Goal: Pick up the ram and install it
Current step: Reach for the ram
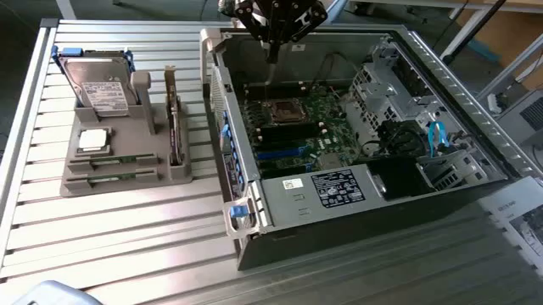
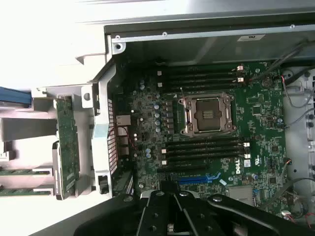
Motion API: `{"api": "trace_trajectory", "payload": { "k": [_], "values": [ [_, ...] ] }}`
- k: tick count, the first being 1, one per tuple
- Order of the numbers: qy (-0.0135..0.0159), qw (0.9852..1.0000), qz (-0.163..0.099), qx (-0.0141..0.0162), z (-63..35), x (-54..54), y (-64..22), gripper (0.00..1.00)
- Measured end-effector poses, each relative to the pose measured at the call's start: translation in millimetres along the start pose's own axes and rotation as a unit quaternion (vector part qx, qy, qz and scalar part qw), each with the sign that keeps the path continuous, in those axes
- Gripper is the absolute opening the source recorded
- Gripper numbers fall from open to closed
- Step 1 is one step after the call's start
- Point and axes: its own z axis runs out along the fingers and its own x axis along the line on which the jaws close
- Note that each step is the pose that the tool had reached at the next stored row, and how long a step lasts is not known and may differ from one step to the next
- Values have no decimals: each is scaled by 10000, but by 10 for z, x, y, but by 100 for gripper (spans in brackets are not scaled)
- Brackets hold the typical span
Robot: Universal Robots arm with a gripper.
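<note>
I have the pincer (image 1: 271, 57) in the upper middle of the exterior view. It is clenched, with its fingers pressed together into one thin dark tip. It hangs over the far end of the open computer case (image 1: 357, 235), above the green motherboard (image 1: 309, 136), well apart from the parts on the exterior view's left.

There a grey holder (image 1: 85, 188) sits on the slatted metal surface (image 1: 127, 248). Both sticks lie flat in its front slots, one behind the other: the far ram stick (image 1: 113, 161) and the near ram stick (image 1: 110, 178), each a narrow green strip. Just behind them in the holder lies the square silver processor chip (image 1: 91, 141). Behind that, a hard drive (image 1: 100, 90) stands upright. A dark expansion card (image 1: 174, 130) stands on edge along the holder side nearest the case.

On the wrist view I look straight down at the board. The processor socket (image 2: 205, 114) sits open in its metal frame, with banks of long dark memory slots (image 2: 202, 150) on two sides of it. The pincer's black body crosses the edge of that picture. Beyond the case wall I see the ends of the two green sticks in their holder, beside the card.
</note>
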Motion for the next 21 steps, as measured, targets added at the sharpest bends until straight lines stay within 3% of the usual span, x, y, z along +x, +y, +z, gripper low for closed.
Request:
{"api": "trace_trajectory", "payload": {
  "k": [8, 21],
  "values": [
    [0, 10000, 0, 0, 0, 15, -1, 10],
    [0, 10000, 0, 0, -4, 130, -10, 10]
  ]
}}
